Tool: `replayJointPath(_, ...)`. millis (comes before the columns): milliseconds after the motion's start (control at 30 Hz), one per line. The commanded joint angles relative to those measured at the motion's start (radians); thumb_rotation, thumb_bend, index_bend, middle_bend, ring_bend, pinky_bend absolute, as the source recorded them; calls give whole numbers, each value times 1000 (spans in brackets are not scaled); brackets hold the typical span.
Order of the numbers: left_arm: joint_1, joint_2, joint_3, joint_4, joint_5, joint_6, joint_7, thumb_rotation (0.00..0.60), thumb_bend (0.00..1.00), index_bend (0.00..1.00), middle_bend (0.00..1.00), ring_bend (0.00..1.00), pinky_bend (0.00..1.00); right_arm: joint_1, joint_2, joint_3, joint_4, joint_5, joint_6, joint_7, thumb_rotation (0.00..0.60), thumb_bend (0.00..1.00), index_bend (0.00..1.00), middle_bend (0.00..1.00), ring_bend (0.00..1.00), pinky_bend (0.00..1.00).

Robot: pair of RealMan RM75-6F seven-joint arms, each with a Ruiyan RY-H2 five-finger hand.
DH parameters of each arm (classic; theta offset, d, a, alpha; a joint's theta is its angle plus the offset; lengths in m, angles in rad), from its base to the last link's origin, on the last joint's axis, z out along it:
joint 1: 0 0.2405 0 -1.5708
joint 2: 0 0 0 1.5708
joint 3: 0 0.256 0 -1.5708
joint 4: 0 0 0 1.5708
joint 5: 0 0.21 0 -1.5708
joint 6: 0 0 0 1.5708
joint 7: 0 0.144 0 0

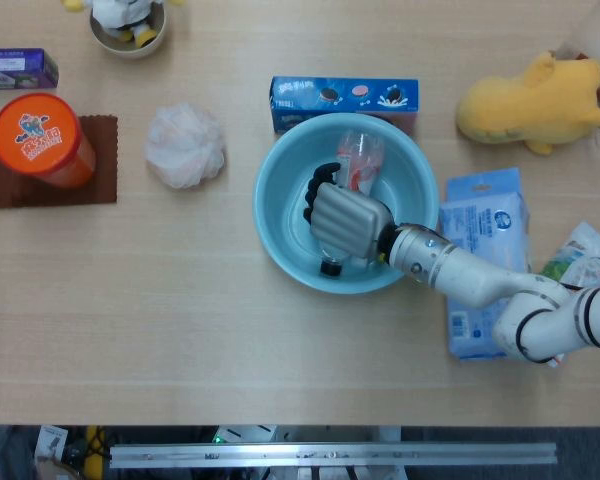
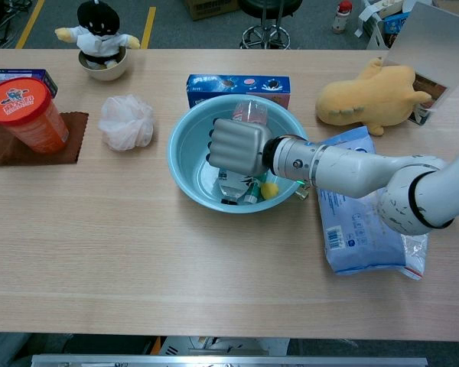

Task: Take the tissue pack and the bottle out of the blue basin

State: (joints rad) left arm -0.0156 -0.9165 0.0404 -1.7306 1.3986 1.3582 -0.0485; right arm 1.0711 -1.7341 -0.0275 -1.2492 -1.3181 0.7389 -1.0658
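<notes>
The blue basin [image 1: 280,215] [image 2: 185,157] stands mid-table. Inside it lies a clear bottle [image 1: 360,158] [image 2: 249,112] with a red label, its dark cap [image 1: 330,268] pointing toward the near rim. My right hand [image 1: 346,222] [image 2: 238,147] reaches into the basin from the right and lies over the bottle's middle, fingers curled around it. The light-blue tissue pack [image 1: 488,250] [image 2: 365,229] lies flat on the table to the right of the basin, partly under my right forearm. A small yellow item [image 2: 269,189] sits in the basin beside the bottle. No left hand shows in either view.
A blue cookie box [image 1: 345,97] touches the basin's far rim. A yellow plush [image 1: 533,103] lies at the far right and a white mesh puff [image 1: 184,145] left of the basin. An orange canister [image 1: 42,140] stands on a brown mat far left.
</notes>
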Motion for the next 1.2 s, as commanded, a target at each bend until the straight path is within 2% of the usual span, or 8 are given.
replayJointPath(33, 0, 1, 0, -1, 0, 0, 1, 600, 316, 242, 202, 141, 102, -2, -1, 2, 2, -2, 2, 8, 600, 289, 473, 485, 420, 467)
replayJointPath(267, -1, 3, -1, -5, 1, 1, 3, 600, 315, 243, 202, 141, 102, -8, 4, 8, -1, -27, 15, 51, 600, 373, 564, 555, 518, 572)
replayJointPath(400, -1, 3, -1, -8, 1, 1, 7, 600, 316, 243, 203, 140, 102, -12, 12, 13, -5, -45, 26, 82, 600, 382, 592, 574, 545, 607)
replayJointPath(733, -4, 7, -4, -16, -1, 0, 16, 600, 316, 243, 203, 141, 102, -23, 48, 35, -50, -90, 70, 151, 600, 385, 610, 589, 572, 631)
replayJointPath(1000, -9, 11, -6, -29, 12, 5, 25, 600, 316, 243, 203, 141, 102, -69, 194, 58, -219, -134, 174, 208, 600, 385, 611, 589, 572, 631)
replayJointPath(1200, -12, 14, -7, -36, 16, 7, 30, 600, 316, 243, 204, 140, 102, -145, 331, 48, -325, -167, 276, 281, 600, 385, 611, 589, 572, 631)
